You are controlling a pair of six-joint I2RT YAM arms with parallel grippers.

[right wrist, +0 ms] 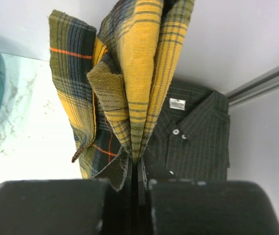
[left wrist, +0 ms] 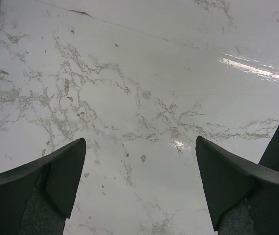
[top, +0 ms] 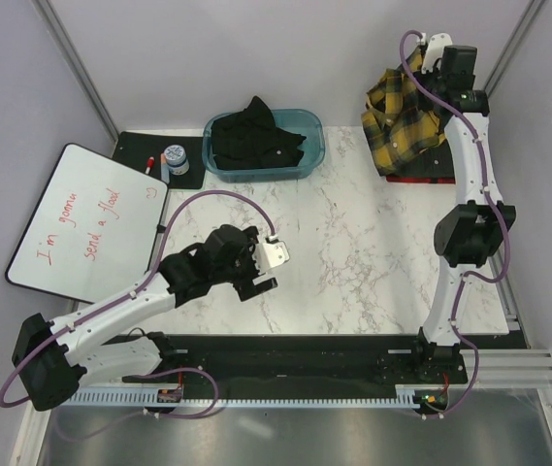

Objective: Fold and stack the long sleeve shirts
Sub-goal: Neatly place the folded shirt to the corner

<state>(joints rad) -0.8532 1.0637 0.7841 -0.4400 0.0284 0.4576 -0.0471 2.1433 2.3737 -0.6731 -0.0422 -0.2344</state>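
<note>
Plaid shirt (right wrist: 139, 58) hangs clamped in R tool (right wrist: 135, 169) above charcoal shirt (right wrist: 198, 137); L tool (left wrist: 140, 186), spread wide apart, hovers over bench (left wrist: 144, 73).

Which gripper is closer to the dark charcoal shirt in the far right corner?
The right. The right gripper hangs above the charcoal shirt, clamped on the plaid shirt. The left gripper is open over the bare table, far off to the left.

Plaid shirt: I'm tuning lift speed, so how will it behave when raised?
Probably floppy: the plaid shirt drapes in folds from the shut right gripper. Likely light, since one pinch holds it up. Its loose edges may drag over the dark shirt beneath.
</note>
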